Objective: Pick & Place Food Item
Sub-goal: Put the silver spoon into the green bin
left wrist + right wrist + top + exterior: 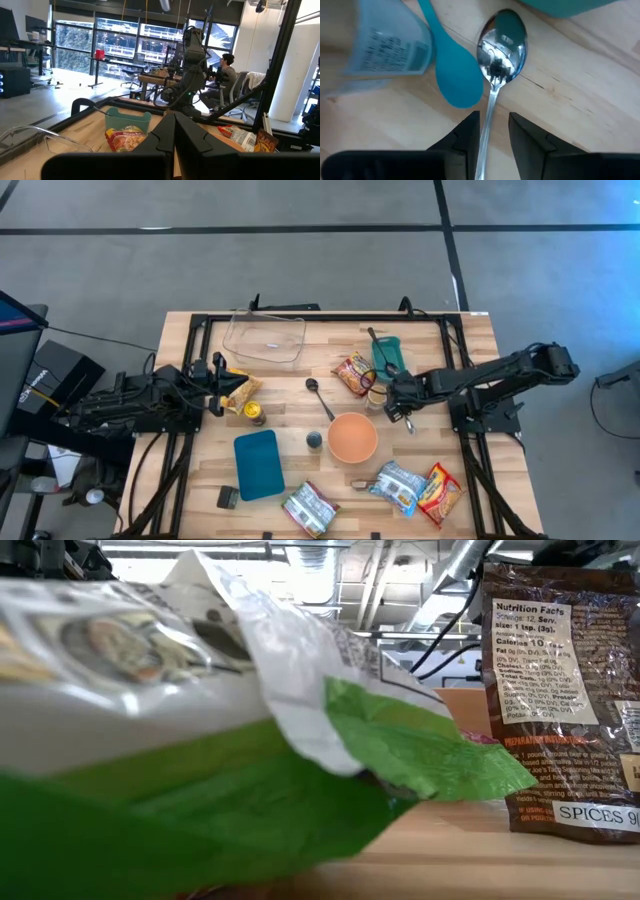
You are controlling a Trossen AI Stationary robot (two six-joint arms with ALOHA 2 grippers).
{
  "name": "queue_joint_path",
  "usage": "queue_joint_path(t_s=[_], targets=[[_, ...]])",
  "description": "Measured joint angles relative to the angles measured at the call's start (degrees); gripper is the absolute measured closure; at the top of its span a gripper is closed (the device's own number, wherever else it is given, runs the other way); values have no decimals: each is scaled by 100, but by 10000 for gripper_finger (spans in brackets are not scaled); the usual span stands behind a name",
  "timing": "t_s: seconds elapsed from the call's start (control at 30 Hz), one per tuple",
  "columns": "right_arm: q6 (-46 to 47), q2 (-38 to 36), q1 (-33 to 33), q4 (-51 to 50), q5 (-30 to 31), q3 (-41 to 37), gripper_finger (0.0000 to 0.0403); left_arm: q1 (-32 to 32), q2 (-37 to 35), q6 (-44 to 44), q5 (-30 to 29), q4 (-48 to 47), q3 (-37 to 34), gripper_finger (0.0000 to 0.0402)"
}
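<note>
Right wrist view looks straight down on a metal spoon (500, 47) lying flat on the wooden tabletop (580, 95), its handle running back into the narrow gap between the right gripper (494, 131)'s two dark fingers, which stand slightly parted on either side of it; whether they pinch the handle or merely straddle it cannot be told. A blue plastic spoon (454, 75) lies just beside the metal one, with a clear blue-printed cup (390, 47) on its far side. From the high view, the right gripper (405, 402) hangs near the middle of the tabletop, between the teal bin (386, 356) and the orange bowl (352, 437), with a red food packet (354, 372) close by and further packets (412, 486) along the near edge. The left gripper (216, 387) waits at the left side with its fingers closed, near a yellow packet (243, 392). This reads as the grasp stage, though the thing under the fingers is a utensil, not a food packet. The next move, if the spoon is wanted, calls for closing squarely on the thin handle and lifting without nudging the blue spoon; a flat, slim handle could easily slip out of the grip.
</note>
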Motion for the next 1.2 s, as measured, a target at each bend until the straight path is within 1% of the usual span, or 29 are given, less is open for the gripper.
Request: queue_joint_path(t_s=[0.3,0.5,1.0,1.2], targets=[[153,-36,13,572,-4,-537,311,-2,0,0,0,0,1,401],[156,-36,13,852,4,-550,312,-2,1,0,0,0,-1,401],[264,-20,24,954,57,-550,311,-1,1,0,0,0,-1,401],[367,200,207,971,121,-550,311,-2,1,0,0,1,-1,401]])
